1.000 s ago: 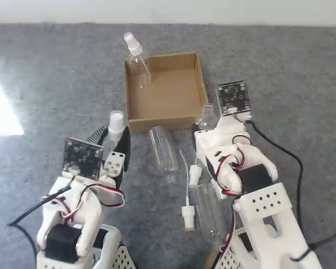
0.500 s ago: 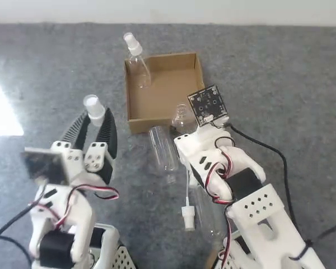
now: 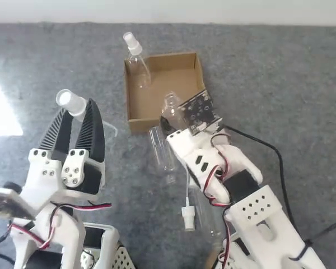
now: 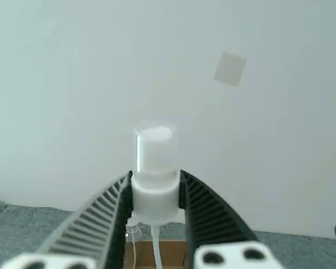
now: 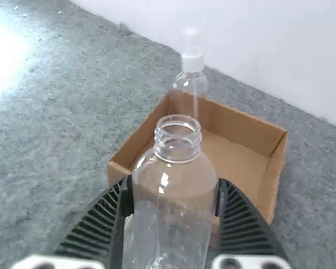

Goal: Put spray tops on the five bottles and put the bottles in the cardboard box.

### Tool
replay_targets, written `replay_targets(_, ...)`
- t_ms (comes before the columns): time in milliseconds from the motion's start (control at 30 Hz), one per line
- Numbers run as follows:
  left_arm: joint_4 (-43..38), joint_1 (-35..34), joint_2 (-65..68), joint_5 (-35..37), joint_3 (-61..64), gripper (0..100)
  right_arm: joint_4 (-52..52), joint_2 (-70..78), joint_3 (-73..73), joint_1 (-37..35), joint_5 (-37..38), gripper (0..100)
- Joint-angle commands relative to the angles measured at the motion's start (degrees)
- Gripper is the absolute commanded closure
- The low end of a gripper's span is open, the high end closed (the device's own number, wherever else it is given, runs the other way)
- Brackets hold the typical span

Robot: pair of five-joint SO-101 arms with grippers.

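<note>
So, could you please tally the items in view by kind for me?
Clear bottles: 4 (capped bottle in the cardboard box, open bottle in the right gripper, first lying bottle, second lying bottle partly under the arm)
Loose spray tops: 2 (held spray top in the left gripper, lying spray top)
Cardboard box: 1
Total: 7

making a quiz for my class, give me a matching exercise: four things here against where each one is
1 spray top with clear cap
2 upright open bottle
3 capped bottle
4 loose spray top

a lying on the table
b in the right tool
c standing in the cardboard box
d in the left tool

Pairs: 1-d, 2-b, 3-c, 4-a
</note>
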Motion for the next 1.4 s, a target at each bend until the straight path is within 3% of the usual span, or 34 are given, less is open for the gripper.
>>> replay_targets(0,-0.3,-0.3,-0.4,4.8,-2.7,99,-5.3,-1.3,1.7,-1.2,1.2,90.9)
replay_targets(333,-4.9,-0.1,-0.4,5.8,-5.3,99,-23.3,-1.3,13.8,-8.7,1.2,90.9)
replay_targets(600,-5.2,0.1,-0.4,9.0,-5.6,99,-33.1,-1.8,19.2,-10.3,1.2,90.9)
replay_targets(1200,-5.9,0.1,-0.4,9.0,-0.3,99,-33.8,-1.3,20.2,-15.0,1.2,90.9)
replay_targets(1367,-9.4,0.1,-0.4,9.0,2.6,99,-33.4,-1.3,20.2,-17.3,1.3,90.9)
